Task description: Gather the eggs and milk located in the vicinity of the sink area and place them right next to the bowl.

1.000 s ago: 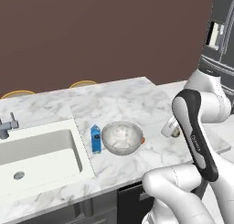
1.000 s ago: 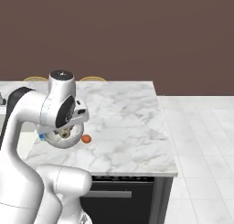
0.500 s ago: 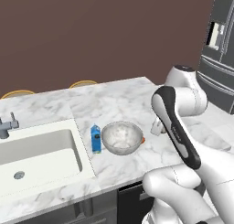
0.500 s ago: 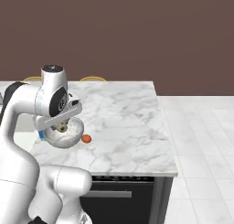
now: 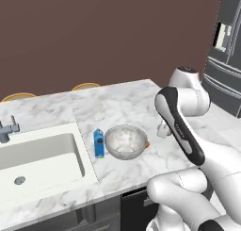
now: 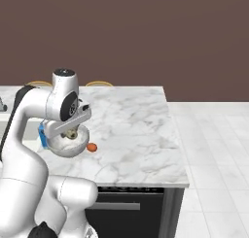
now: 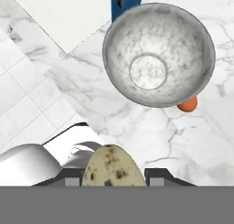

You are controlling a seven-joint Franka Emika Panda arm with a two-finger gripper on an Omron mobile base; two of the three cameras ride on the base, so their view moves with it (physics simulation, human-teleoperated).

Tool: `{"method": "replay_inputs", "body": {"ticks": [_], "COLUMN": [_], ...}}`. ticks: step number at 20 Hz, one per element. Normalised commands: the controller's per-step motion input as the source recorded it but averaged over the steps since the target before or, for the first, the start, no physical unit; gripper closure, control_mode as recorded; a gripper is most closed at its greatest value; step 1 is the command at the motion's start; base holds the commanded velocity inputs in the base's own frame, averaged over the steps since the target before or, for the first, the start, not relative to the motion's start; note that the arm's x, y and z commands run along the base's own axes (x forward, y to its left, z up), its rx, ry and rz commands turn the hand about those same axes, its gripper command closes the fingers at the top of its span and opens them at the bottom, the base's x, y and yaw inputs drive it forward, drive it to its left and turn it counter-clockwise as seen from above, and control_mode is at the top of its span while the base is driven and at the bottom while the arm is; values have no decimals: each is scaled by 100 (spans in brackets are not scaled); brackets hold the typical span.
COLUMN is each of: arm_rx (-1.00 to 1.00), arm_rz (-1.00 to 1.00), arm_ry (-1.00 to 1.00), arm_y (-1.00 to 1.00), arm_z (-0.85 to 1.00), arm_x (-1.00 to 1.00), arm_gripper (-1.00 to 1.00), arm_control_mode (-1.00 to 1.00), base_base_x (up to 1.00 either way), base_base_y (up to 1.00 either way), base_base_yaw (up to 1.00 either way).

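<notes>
The fingers (image 7: 113, 181) are clamped on the tan, dark-speckled egg (image 7: 112, 167), held above the white marble desk (image 5: 127, 103) on the bowl's right side. From left to right in the left base view, the off-white rectangular sink (image 5: 40, 157) is sunk into the desk, the small blue gabled milk carton (image 5: 99, 143) stands upright just beside the round grey-silver mottled bowl (image 5: 125, 142), and a small bright orange egg (image 6: 91, 147) lies against the bowl's right side.

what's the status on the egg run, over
Claw shut on egg, above the counter. Milk beside bowl. Small orange egg lies against bowl's right side.
</notes>
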Motion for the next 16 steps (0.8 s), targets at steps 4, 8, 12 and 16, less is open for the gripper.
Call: {"method": "replay_inputs", "body": {"ticks": [4,8,12,16], "arm_rx": [0,1,6,9], "arm_rz": [0,0,1,12], "arm_ry": [0,0,0,0], "arm_y": [-4,-11,-15,-30], "arm_z": [-46,-56,-29,0], "arm_x": [2,0,0,0], "arm_gripper": [100,100,100,100], "arm_control_mode": [-100,-100,-100,-100], "base_base_x": [0,0,0,0], "base_base_y": [0,0,0,0], "base_base_yaw": [0,0,0,0]}}
